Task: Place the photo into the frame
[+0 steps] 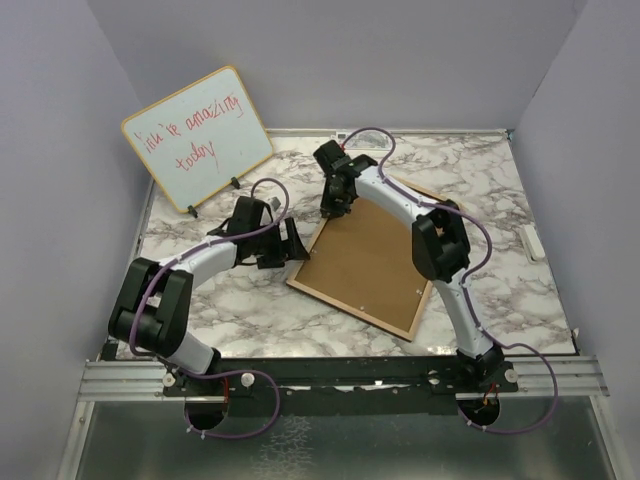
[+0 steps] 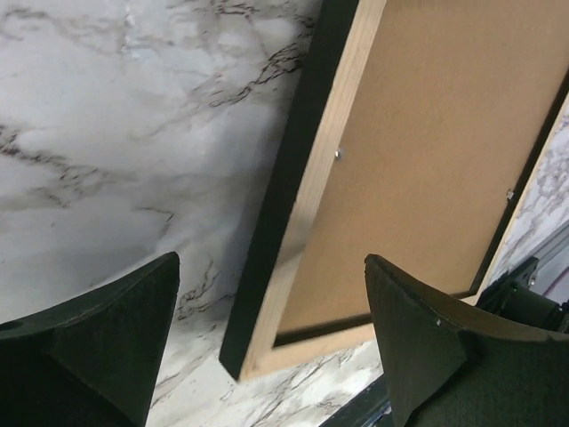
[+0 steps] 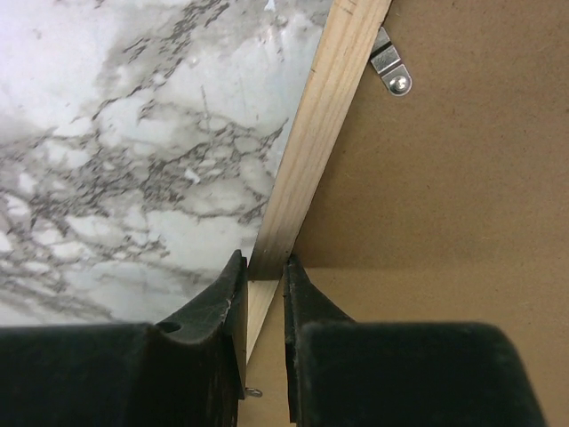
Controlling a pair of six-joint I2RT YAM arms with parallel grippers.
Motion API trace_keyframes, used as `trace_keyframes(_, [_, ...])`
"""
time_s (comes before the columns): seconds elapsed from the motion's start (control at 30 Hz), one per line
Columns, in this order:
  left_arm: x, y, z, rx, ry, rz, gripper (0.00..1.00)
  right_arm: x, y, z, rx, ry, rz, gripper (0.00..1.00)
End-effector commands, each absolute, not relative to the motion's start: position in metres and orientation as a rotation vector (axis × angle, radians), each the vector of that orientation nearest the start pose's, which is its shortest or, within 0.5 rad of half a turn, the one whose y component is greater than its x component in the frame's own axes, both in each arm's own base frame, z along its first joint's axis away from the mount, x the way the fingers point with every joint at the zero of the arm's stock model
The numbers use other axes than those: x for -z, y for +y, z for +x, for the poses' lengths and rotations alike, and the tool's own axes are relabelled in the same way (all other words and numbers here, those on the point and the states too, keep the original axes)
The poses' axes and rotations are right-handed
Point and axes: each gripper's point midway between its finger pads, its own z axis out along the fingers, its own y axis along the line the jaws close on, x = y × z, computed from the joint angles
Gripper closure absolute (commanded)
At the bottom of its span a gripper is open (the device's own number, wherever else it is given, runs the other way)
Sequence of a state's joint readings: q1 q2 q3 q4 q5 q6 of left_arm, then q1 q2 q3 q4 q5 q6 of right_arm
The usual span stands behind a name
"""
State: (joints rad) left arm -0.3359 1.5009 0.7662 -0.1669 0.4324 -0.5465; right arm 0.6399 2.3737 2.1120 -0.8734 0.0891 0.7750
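Hidden: the down-turned face of the frame [image 1: 349,307] is out of sight. Only its light-wood back and one black outer side show.
Covered: in the top view the right arm [image 1: 441,250] crosses the frame's far right part and masks that corner.
Cut off: the left wrist view loses the frame's far end past the picture's top edge. The right wrist view takes in one rail and a stretch of board [image 3: 444,196], no more.
Hard to make out: whether the gripped rail sits flat on the tabletop [image 3: 133,151] or is raised; I cannot tell.
Frame: on the marble tabletop, right of centre, skewed to the table edges, wood side up. The brown board fills its opening, and a small metal clip [image 3: 392,71] sits at the rail.
Right arm: rises from its base, bends left over the frame, wrist pointing down at the left rail.
Right end effector [image 3: 264,267]: narrow, one finger on each side of the wooden rail, gripping it.
Left arm [image 1: 190,265]: elbow low at the left, forearm stretched rightward towards the frame's left rail.
Left end effector [image 2: 269,265]: wide, nothing held, just beside the left rail near its near corner. Contact with the tabletop cannot be told.
Whiteboard [image 1: 197,137]: propped at the far left with red handwriting, well apart from the frame.
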Motion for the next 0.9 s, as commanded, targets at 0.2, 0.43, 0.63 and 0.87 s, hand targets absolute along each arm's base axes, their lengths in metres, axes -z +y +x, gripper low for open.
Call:
trace_keyframes(0.2, [-0.086, -0.228, 0.311, 1.066, 2.548, 0.048, 0.21, -0.143, 0.355, 0.408, -0.618, 2.62, 0.157, 0.99])
trace_keyframes(0.43, [-0.112, -0.255, 0.299, 1.401, 2.502, 0.113, 0.41, -0.156, 0.363, 0.404, -0.696, 2.606, 0.132, 0.99])
trace_keyframes(0.63, [-0.123, -0.261, 0.299, 1.527, 2.468, 0.072, 0.61, -0.166, 0.369, 0.394, -0.782, 2.604, 0.109, 0.99])
trace_keyframes(0.87, [-0.138, -0.254, 0.314, 1.524, 2.394, 0.022, 0.93, -0.169, 0.364, 0.39, -0.778, 2.6, 0.101, 0.99])
